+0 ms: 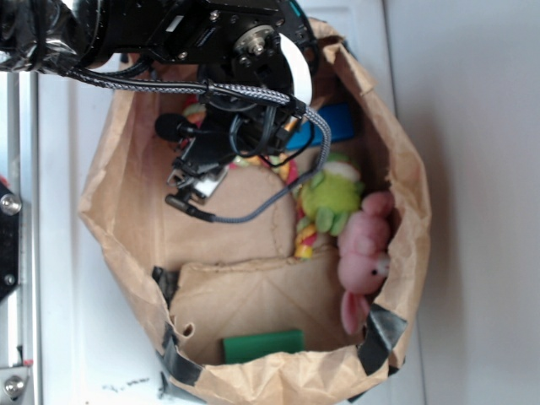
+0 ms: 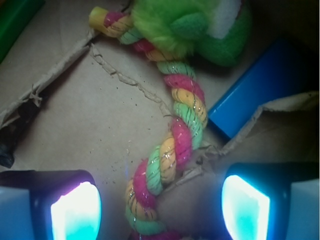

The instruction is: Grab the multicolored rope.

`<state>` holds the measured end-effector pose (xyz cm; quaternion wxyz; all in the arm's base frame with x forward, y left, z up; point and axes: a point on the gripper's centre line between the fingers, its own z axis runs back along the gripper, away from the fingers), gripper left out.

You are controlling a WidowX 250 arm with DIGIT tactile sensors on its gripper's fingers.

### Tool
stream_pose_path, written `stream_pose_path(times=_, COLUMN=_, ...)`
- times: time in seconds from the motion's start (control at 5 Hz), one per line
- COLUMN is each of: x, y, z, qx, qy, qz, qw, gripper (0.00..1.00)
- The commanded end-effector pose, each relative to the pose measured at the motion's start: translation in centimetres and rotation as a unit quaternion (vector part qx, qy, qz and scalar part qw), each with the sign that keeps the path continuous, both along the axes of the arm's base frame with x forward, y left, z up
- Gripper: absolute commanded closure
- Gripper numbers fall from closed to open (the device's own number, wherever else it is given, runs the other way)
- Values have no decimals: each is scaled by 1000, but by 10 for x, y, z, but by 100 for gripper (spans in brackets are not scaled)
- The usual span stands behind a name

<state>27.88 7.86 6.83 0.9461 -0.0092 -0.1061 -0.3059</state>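
The multicolored rope (image 2: 172, 142), twisted pink, yellow and light green, lies curved on the brown bag floor. In the wrist view it runs from the top left, under a lime-green plush toy (image 2: 185, 25), down to the bottom middle. My gripper (image 2: 160, 207) is open, with its two lit pads on either side of the rope's lower stretch and not touching it. In the exterior view the black arm covers most of the rope (image 1: 304, 240); only short pieces show beside the green plush (image 1: 329, 198). The gripper's fingertips are visible there.
Everything sits inside a brown paper bag (image 1: 405, 169) with tall crumpled walls. A pink plush animal (image 1: 364, 253) leans at the right wall. A blue block (image 2: 255, 95) lies right of the rope. A green block (image 1: 263, 344) rests near the bag's front.
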Motion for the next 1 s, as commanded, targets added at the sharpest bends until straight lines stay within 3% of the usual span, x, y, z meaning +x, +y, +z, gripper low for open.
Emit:
stream_pose_path(times=0.0, x=8, y=12, z=19, qx=-55, qy=-15, qz=30, qw=998, gripper=0)
stream_pose_path(times=0.2, x=7, y=12, z=20, qx=-71, qy=-25, qz=30, qw=997, gripper=0)
stream_pose_path(times=0.4, x=-2, y=4, z=20, qx=-53, qy=-47, qz=15, qw=997, gripper=0)
stream_pose_path(times=0.8, x=-17, y=-11, z=17, qx=10, qy=-70, qz=3, qw=997, gripper=0)
